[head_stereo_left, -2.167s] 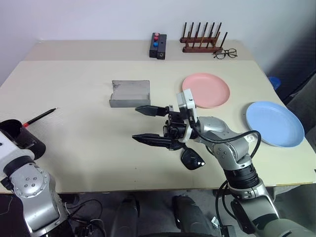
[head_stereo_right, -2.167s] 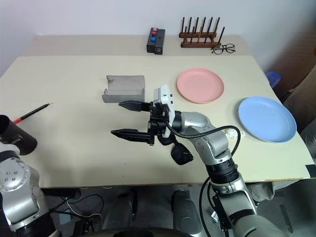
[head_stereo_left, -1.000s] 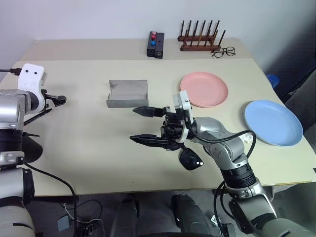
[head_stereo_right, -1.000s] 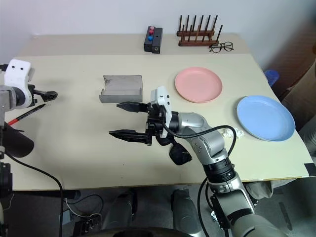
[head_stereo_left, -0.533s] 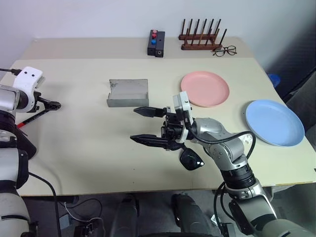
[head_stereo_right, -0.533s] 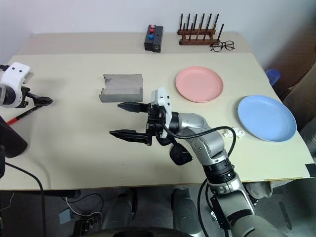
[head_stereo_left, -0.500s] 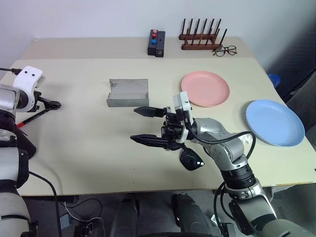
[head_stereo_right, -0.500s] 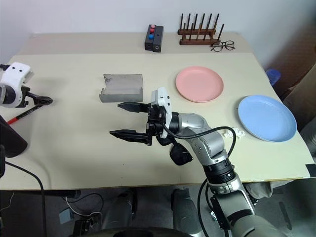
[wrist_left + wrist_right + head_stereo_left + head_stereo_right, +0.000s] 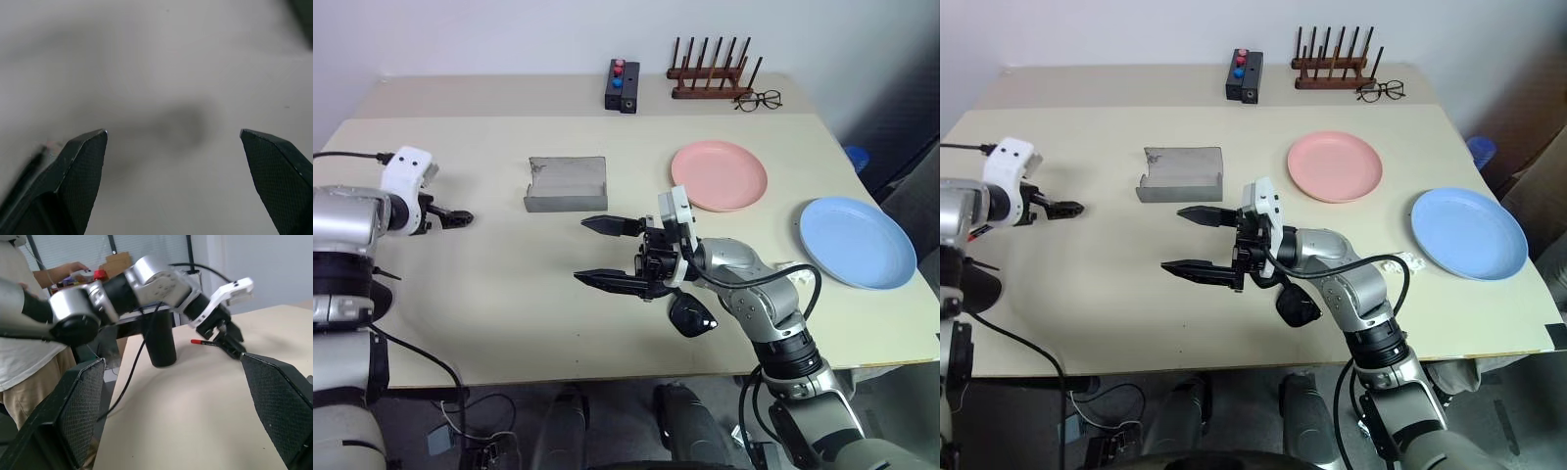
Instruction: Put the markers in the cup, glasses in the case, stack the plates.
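A matt, cream-coloured table (image 9: 509,294) carries a grey case (image 9: 567,183) with a felt-like, slightly rough surface, beside two smooth plastic plates, one pink (image 9: 720,176) and one light blue (image 9: 857,243). A dark wooden peg rack (image 9: 710,73) stands at the far edge next to thin-framed spectacles (image 9: 759,101), while glossy black sunglasses (image 9: 690,315) lie near the front. The matt black cup (image 9: 161,338) looks smooth, and the black fingers (image 9: 276,401) of the right gripper (image 9: 602,252) show a fine dimpled texture.
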Tool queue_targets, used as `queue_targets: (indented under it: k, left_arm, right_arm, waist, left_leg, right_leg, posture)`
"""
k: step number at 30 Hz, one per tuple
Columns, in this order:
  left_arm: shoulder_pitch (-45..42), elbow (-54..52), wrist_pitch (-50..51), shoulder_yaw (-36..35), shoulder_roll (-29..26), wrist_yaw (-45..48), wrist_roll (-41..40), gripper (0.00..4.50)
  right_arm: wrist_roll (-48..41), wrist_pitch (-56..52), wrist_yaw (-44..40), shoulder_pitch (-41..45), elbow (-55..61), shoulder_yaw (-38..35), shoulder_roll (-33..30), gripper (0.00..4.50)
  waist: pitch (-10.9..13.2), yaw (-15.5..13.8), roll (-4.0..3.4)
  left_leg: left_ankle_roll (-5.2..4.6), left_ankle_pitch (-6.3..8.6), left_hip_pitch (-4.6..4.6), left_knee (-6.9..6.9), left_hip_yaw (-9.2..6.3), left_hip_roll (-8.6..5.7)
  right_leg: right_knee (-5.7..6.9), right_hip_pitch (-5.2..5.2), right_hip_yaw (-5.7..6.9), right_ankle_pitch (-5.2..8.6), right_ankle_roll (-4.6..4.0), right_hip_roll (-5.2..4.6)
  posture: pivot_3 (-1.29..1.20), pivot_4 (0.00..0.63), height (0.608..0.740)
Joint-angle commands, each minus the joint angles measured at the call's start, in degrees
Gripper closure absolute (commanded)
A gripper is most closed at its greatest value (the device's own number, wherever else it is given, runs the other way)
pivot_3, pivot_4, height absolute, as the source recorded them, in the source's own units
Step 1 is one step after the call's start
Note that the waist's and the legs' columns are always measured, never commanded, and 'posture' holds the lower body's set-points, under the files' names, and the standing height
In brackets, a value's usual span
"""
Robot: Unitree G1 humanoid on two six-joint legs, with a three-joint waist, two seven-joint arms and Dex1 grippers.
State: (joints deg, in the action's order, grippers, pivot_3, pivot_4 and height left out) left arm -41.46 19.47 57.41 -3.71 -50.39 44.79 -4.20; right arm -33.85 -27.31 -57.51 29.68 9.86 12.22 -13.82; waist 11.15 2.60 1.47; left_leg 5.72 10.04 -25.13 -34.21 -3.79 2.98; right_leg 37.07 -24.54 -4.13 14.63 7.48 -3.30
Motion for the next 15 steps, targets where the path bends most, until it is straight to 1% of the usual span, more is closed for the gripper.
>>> queue_targets:
  k: [1,4,7,15]
  left_arm:
    - [2.7,-10.4,5.7,-6.4,0.6,-3.8,-2.7,0.05]
    - [5.9,-16.5,9.7,-10.7,2.8,-7.2,-4.4,0.05]
    - [8.1,-19.8,11.7,-13.2,4.3,-10.0,-5.3,0.05]
    - [9.3,-22.7,13.0,-17.3,7.2,-16.1,-7.2,0.05]
  right_arm:
    - [-0.6,0.2,-0.1,0.3,2.0,-0.3,0.0,0.0]
    - [-0.7,0.0,-0.4,0.5,1.7,-0.1,0.0,0.0]
    - [-0.8,0.0,-0.6,0.6,1.5,0.0,0.0,0.0]
    - [-0.7,-0.1,-0.9,0.9,1.2,0.1,0.1,0.0]
  waist:
    - [0.0,-0.1,0.0]
    - [0.0,-0.1,0.01]
    - [0.0,0.0,0.01]
    - [0.0,-0.1,0.01]
  left_leg:
    - [0.0,-0.01,0.03,-0.01,-0.01,0.0]
    - [0.03,-0.03,0.05,-0.05,-0.01,0.0]
    - [0.03,-0.03,0.07,-0.06,-0.02,0.0]
    - [0.03,-0.04,0.07,-0.06,-0.02,-0.01]
  right_leg:
    - [0.04,0.0,-0.01,0.0,-0.01,0.0]
    - [0.06,0.03,-0.01,0.01,-0.02,0.01]
    - [0.06,0.04,-0.01,0.01,-0.02,0.01]
    - [0.07,0.04,-0.01,0.0,-0.02,0.02]
  posture:
    - [0.0,0.15,0.74]
    - [0.0,0.15,0.74]
    - [0.0,0.15,0.74]
    - [0.0,0.15,0.74]
